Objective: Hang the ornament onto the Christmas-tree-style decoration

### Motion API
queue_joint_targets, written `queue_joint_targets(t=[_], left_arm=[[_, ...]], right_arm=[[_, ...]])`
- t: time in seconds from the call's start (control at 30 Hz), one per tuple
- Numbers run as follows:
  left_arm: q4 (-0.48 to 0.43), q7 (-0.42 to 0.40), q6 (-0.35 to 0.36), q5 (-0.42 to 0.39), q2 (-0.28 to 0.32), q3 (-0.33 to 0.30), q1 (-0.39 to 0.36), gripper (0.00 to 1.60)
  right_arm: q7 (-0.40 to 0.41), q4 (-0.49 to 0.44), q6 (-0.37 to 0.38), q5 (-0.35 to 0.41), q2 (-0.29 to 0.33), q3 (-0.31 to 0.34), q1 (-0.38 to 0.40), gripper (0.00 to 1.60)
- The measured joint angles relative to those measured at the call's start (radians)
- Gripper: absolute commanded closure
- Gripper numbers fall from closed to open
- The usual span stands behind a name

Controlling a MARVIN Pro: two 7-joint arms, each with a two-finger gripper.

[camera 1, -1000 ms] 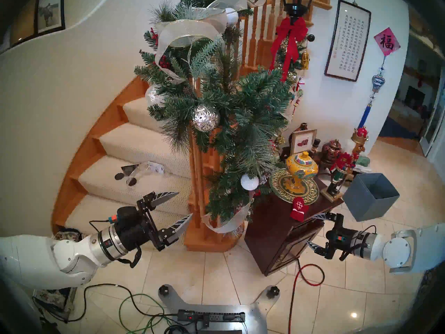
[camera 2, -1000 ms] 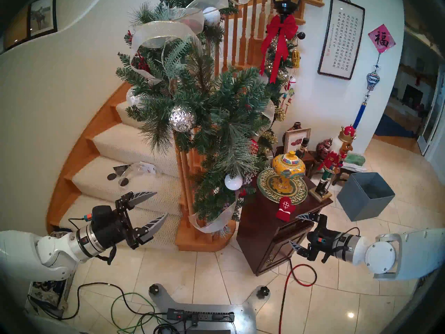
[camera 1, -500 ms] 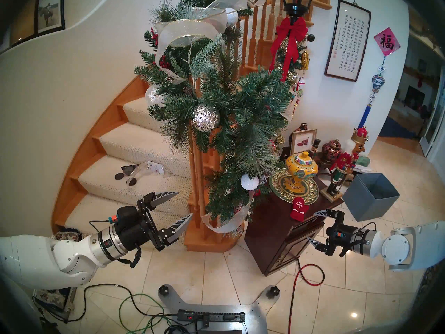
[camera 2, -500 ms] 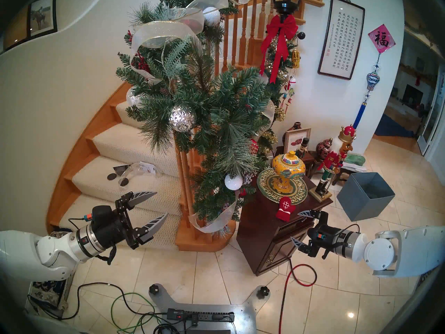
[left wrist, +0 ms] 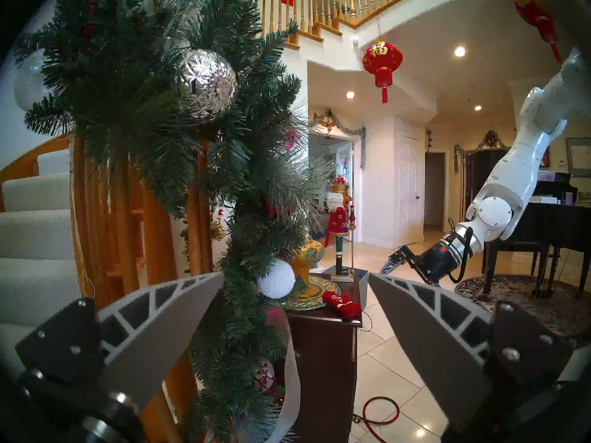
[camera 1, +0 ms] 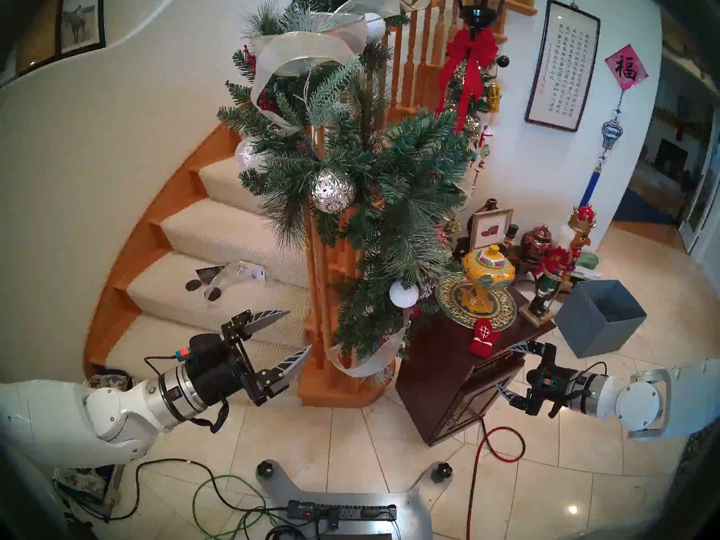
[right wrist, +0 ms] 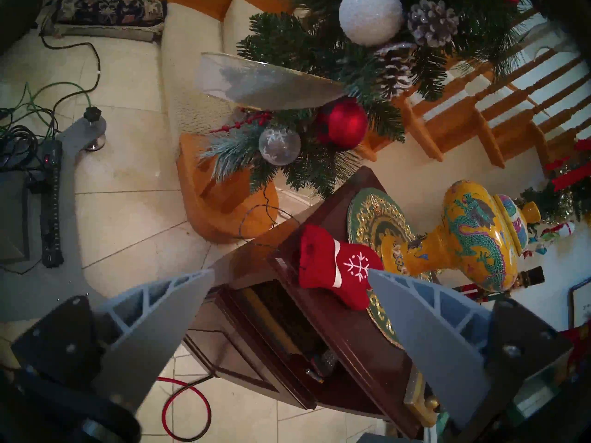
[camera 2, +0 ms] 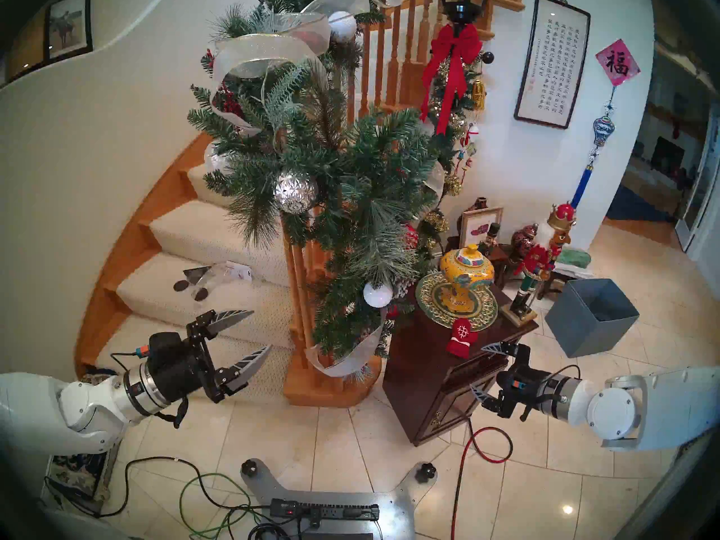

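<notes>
The ornament (camera 1: pixel 482 338) (camera 2: pixel 459 338) is a small red mitten with a white snowflake. It lies on top of a dark wooden cabinet (camera 1: pixel 436 352), partly on a green-gold plate. My right gripper (camera 1: pixel 503 368) (right wrist: pixel 291 271) stands open at the cabinet's front edge, just short of the mitten (right wrist: pixel 332 269) and not touching it. The Christmas-tree-style decoration (camera 1: pixel 389 200) (left wrist: pixel 160 145) is a bushy green garland with silver balls and ribbon, draped down the banister. My left gripper (camera 1: pixel 299 329) (left wrist: pixel 295 274) hangs open and empty beside its lower end.
A yellow lidded jar (camera 1: pixel 487 272) stands on the plate behind the mitten, with a nutcracker (camera 1: pixel 553 278) to its right. A grey open box (camera 1: pixel 600 317) sits on the floor nearby. A red cable (camera 1: pixel 491 445) loops by the cabinet foot. The wooden newel post (camera 1: pixel 319 313) stands between my arms.
The right arm has shifted slightly, its gripper rising a little and coming back down by the cabinet edge. The left arm has not moved. Both grippers stay open.
</notes>
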Motion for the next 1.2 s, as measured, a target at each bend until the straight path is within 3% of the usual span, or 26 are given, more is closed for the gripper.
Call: queue_joint_targets(t=[0.43,1.2], left_arm=[[0.0,0.0,0.0,0.0,0.0,0.0,0.0,0.0],[0.0,0.001,0.0,0.0,0.0,0.0,0.0,0.0]], right_arm=[[-0.051,-0.013,0.041,-0.035,-0.001,0.078,-0.077,0.0],[-0.044,-0.039,0.092,-0.066,-0.002,0.196,-0.189,0.0]])
